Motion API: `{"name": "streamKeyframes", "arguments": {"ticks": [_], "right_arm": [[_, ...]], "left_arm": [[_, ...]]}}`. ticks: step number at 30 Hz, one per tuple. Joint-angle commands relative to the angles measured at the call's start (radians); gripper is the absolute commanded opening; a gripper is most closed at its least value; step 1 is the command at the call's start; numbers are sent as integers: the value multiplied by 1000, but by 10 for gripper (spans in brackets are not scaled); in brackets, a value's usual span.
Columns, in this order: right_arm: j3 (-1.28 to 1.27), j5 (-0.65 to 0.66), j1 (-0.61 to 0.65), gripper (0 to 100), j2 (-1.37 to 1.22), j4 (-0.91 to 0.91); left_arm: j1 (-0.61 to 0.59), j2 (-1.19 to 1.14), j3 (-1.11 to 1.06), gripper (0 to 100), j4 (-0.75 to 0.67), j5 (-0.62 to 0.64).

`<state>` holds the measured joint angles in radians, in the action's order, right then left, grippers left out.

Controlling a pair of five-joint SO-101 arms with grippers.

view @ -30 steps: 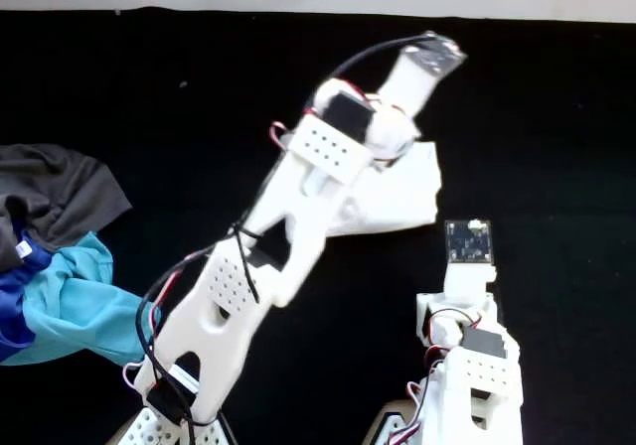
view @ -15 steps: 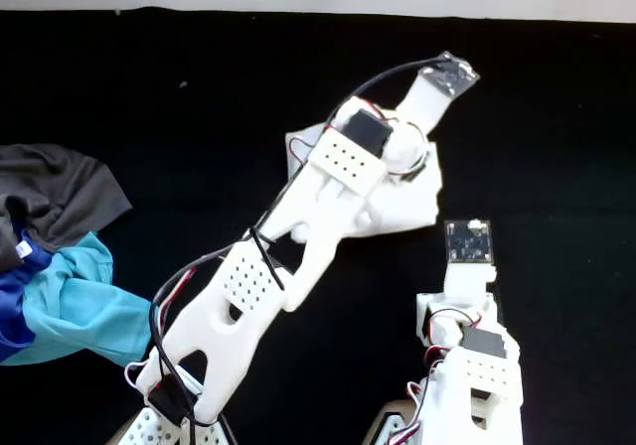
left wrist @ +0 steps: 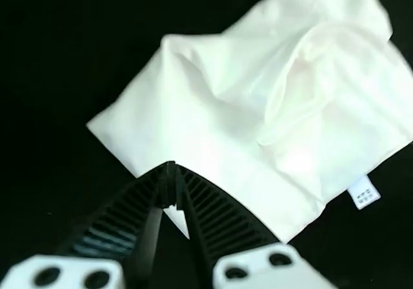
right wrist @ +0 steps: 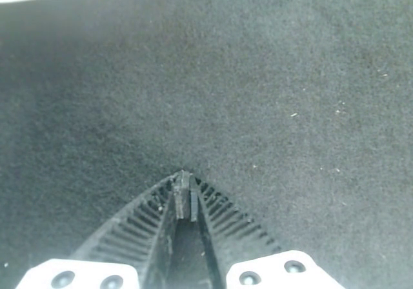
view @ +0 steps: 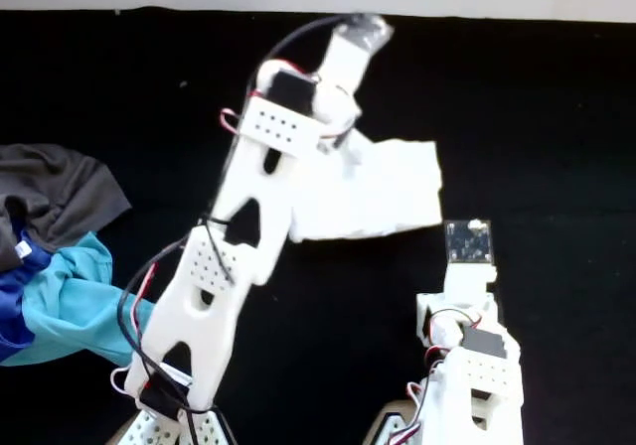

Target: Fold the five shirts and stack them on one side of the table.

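The rumpled white cloth shirt [view: 383, 192] lies mid-frame on the black counter [view: 537, 117], seemingly half folded. The left claw [left wrist: 170, 176] hangs over its edge, pressed together and empty. The right claw [right wrist: 184, 186] is likewise pressed together, over bare counter. Next, probably: spread, pinch an edge, fold across.

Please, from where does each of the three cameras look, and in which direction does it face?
High view: fixed above the table, facing down; shows the left arm, the right arm, a white shirt and a shirt pile.
Left wrist view: on the left arm, looking down past its shut jaws at the white shirt.
Right wrist view: on the right arm, looking down past its shut jaws at the black table.
Shared: the high and left wrist views both show the white shirt.
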<state>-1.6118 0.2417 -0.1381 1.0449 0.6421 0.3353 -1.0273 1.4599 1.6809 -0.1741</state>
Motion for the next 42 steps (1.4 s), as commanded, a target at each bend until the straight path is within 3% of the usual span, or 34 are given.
{"name": "streamKeyframes", "arguments": {"ticks": [1, 8, 13, 19, 24, 33, 42], "right_arm": [[-8, -8, 1, 7, 2, -21], [-8, -8, 1, 7, 2, -21], [-8, -8, 1, 7, 2, -22], [4, -8, -5, 7, 4, 47], [140, -9, -133, 7, 5, 209], [64, -2, -257, 7, 4, 91], [-7, -2, -259, 7, 4, 25]], "left_arm": [[35, -47, 4, 9, 2, 11], [209, -148, 8, 9, 6, 12], [268, -96, 87, 9, 9, 91], [217, -50, 202, 9, 9, 94], [125, -31, 206, 9, -3, 94], [51, -171, 206, 9, -51, 95], [61, -239, 206, 9, -336, 95]]}}
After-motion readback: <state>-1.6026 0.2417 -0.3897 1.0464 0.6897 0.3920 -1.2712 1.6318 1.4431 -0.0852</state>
